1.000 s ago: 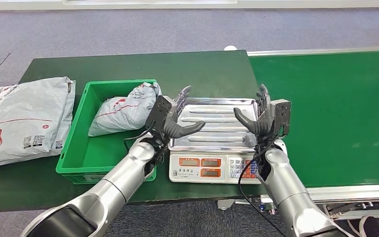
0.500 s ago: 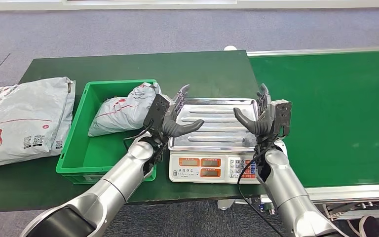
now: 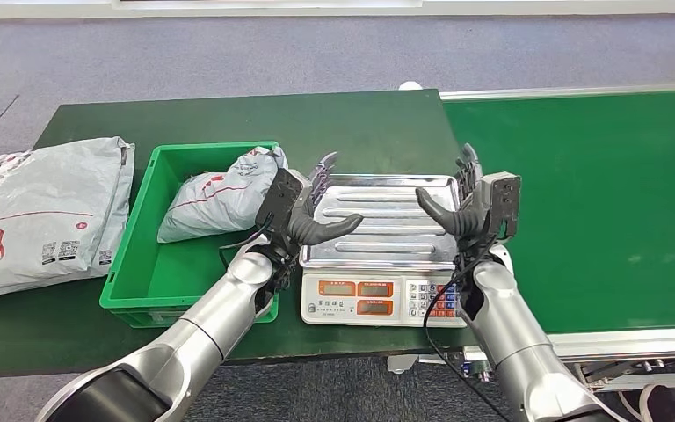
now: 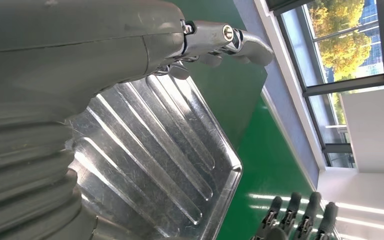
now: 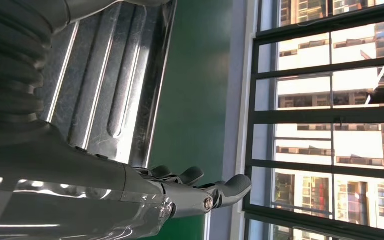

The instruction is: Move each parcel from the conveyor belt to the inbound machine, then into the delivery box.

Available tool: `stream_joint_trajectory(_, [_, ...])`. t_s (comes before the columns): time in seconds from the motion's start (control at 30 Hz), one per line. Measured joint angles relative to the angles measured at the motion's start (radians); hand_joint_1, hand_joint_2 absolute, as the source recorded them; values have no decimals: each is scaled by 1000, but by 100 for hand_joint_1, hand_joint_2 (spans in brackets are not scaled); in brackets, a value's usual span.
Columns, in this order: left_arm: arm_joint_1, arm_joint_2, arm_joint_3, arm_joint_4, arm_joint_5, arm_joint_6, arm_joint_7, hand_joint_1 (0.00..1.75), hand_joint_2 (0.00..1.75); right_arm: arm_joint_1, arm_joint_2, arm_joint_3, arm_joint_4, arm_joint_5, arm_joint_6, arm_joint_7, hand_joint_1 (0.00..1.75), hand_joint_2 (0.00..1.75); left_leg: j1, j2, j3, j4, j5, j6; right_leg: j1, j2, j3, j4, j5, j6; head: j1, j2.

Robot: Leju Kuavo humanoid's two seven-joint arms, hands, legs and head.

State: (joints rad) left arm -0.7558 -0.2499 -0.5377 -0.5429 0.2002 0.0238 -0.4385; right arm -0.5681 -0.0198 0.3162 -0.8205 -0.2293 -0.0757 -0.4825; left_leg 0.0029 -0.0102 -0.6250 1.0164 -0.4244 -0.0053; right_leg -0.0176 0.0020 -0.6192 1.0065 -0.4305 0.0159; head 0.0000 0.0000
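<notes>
You have one parcel (image 3: 220, 200) lying in the delivery box (image 3: 132, 286) | scale tray (image 3: 387, 220) bare | left hand (image 3: 303, 211) and right hand (image 3: 470, 207) released, flanking tray | your conveyor belt (image 3: 598, 202) shows no parcel.

Left parcels (image 3: 39, 215) cut by edge

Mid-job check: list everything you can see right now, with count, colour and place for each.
green bin: one, green, on the table left of the scale.
parcel in the bin: one, grey with red print, at the bin's far end.
parcels on the table: at least two, stacked, grey with red print, left of the bin.
scale: one, white with orange displays, its steel tray bare.
conveyor belt: one, green, right of the scale.
table: one, dark green.
left hand: open, over the tray's left edge.
right hand: open, over its right edge.
</notes>
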Motion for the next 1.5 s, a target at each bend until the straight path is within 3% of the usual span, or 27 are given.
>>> stream_joint_trajectory(1.5, [4, -14, 13, 48, 8, -2, -25, 0, 175, -89, -13, 60, 194, -84, 31, -63, 0, 175, 0, 0, 0, 0, 0, 0, 0, 0, 0, 0, 0, 0, 0, 0])
